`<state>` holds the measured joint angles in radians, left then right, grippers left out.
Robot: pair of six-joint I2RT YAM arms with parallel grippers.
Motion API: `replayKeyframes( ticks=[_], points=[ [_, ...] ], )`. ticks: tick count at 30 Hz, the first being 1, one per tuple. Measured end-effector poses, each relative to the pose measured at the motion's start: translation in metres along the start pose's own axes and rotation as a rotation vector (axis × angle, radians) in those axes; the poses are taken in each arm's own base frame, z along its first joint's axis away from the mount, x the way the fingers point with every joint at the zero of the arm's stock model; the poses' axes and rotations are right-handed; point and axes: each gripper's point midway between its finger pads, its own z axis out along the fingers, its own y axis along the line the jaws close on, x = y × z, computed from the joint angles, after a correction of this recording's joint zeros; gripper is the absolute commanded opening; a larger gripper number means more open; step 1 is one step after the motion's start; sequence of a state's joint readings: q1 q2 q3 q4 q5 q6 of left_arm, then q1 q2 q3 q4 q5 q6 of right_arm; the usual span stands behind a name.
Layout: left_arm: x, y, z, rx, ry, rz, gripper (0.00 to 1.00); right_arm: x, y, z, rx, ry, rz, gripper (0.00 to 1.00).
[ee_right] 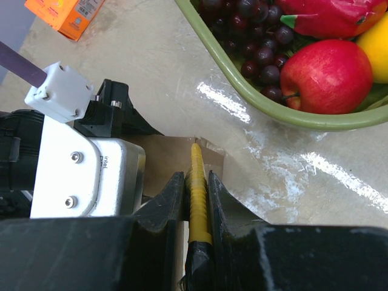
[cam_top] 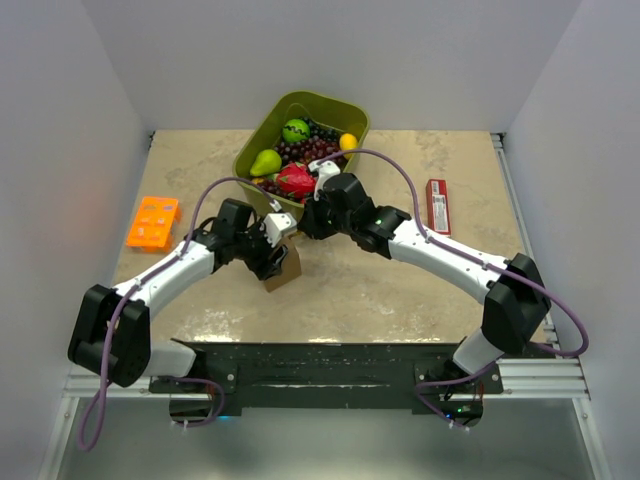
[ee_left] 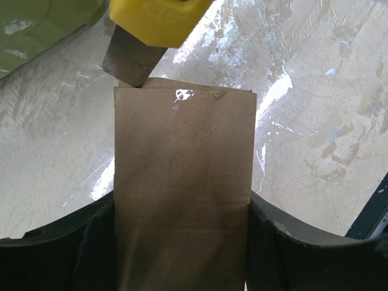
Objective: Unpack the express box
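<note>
Cardboard fills the middle of my left wrist view. The express box (ee_left: 182, 182) sits squarely between the two dark fingers (ee_left: 66, 254) of the left gripper (ee_left: 182, 251), and its brown sides press against both of them, so that hand is clamped on the box. Whether the box rests on the table (cam_top: 400, 290) or is lifted just off it, I cannot tell.

From overhead, the box is close to the middle of the table, a little to the left. It lies just on the near side of the green tub (cam_top: 258, 130), with both arms meeting over it.

The right gripper (ee_right: 195, 182) is pinched tight on a yellow cutter (ee_right: 199, 200), which my right wrist camera sees edge-on as a thin yellow strip between the two jaws. Through the left wrist camera I see the cutter's grey blade (ee_left: 130, 60) pointing down at the box. Its tip touches the box's edge at one corner, where a fold of flap shows.

Beyond the cutter, the tub's rim curves past — inside are a red apple (ee_right: 327, 73) and dark grapes (ee_right: 254, 42). An orange tray (cam_top: 153, 222) lies well off to the left of the box. A slim red packet (cam_top: 437, 205) lies to the right, beside the right arm.
</note>
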<state>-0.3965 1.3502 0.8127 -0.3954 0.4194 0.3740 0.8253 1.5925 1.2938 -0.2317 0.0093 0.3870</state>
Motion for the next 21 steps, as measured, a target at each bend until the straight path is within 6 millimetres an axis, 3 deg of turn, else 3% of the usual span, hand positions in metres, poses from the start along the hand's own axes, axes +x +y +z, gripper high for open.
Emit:
replayKeyframes(
  ticks=[2, 9, 14, 21],
  points=[
    [-0.0001, 0.0008, -0.0001, -0.001, -0.002, -0.005, 0.48, 0.0001, 0.0000, 0.0001, 0.000, 0.000, 0.002, 0.00],
    [-0.0006, 0.0025, -0.0002, -0.005, -0.007, -0.023, 0.28, 0.0004, -0.0002, 0.0001, 0.001, 0.002, 0.002, 0.00],
    [-0.0006, 0.0048, -0.0005, -0.011, -0.010, -0.034, 0.21, 0.0024, -0.0013, -0.0005, 0.004, 0.011, 0.002, 0.00],
    [0.0002, 0.0083, -0.0019, -0.018, -0.014, -0.063, 0.04, 0.0020, -0.0005, -0.0004, 0.001, 0.009, 0.009, 0.00]
  ],
)
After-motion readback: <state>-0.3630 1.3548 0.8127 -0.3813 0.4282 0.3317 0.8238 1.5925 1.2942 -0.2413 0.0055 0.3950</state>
